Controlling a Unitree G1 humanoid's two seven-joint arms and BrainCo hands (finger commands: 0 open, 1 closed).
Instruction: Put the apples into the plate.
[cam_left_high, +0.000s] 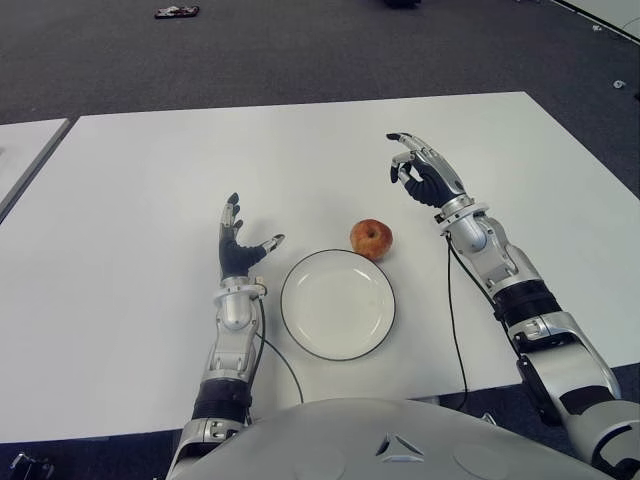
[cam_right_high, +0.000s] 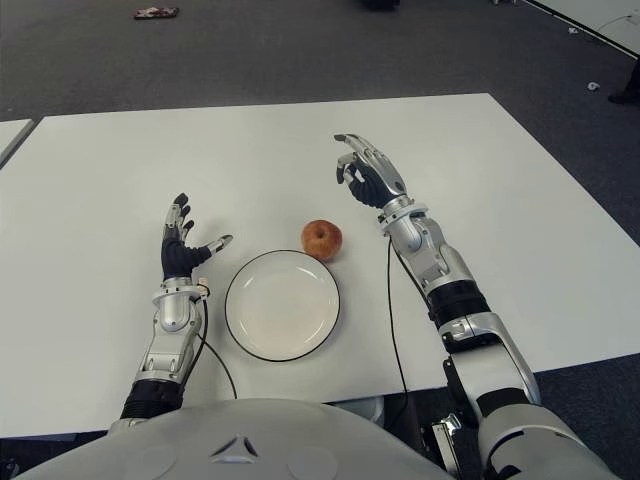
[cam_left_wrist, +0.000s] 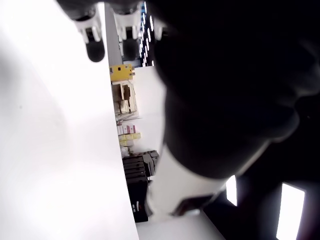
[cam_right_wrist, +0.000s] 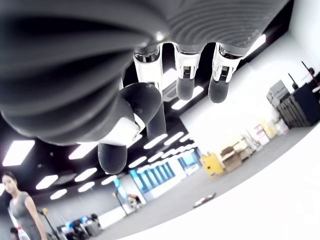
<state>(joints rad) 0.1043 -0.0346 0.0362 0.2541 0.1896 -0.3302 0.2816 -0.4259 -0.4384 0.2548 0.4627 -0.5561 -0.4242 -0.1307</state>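
Right hand (cam_left_high: 420, 168) raised over the white table (cam_left_high: 150, 180), far-right of the apple (cam_left_high: 371, 238), fingers loosely curved, holding nothing; left hand (cam_left_high: 236, 248) shows left of the plate (cam_left_high: 338, 303), fingers spread, empty; single apple sits on the table touching the plate's far-right rim, not in it; plate bare, near centre; a person (cam_right_wrist: 19, 205) shows in the right wrist view background.

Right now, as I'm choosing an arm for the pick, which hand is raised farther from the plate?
The right hand, fingers relaxed and empty, up beyond the apple; the left hand shows right beside the plate.
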